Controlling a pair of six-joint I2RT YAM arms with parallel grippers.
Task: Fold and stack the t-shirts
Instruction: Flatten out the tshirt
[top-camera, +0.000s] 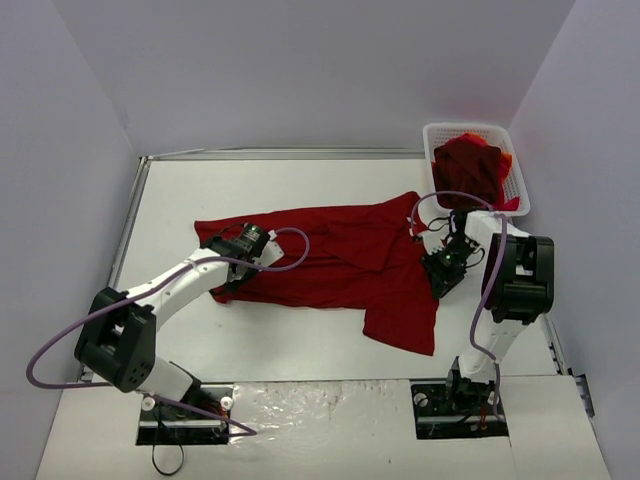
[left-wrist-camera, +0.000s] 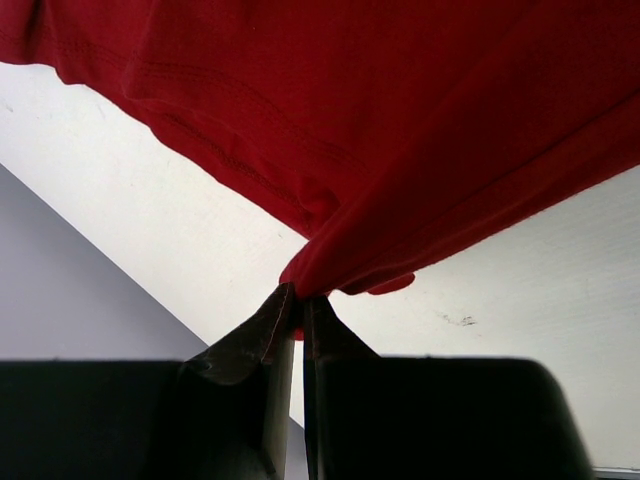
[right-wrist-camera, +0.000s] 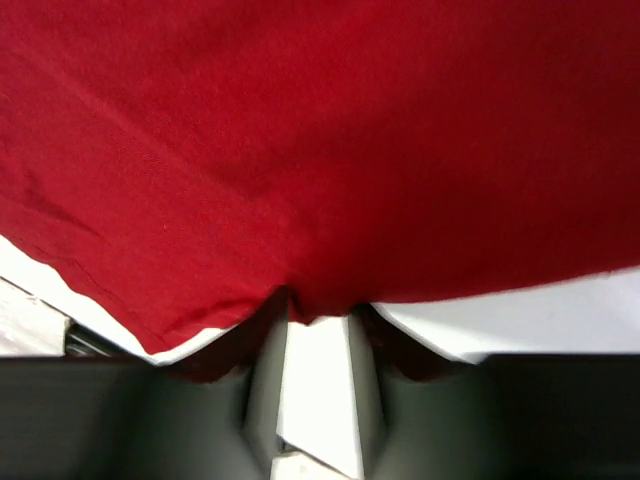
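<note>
Left tool (left-wrist-camera: 298, 305) pinches the t-shirt (top-camera: 340, 255) at its 9 o'clock edge; right tool (right-wrist-camera: 318, 335) straddles the 3 o'clock hem, grip unclear. The t-shirt looks partly folded; more t-shirts (top-camera: 475, 170) fill the basket (top-camera: 470, 128) at 1 o'clock.

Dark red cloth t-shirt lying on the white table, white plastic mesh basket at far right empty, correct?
Not empty: top external view shows the white plastic mesh basket holding more red t-shirts. The dark red cloth t-shirt does lie on the white table.
</note>
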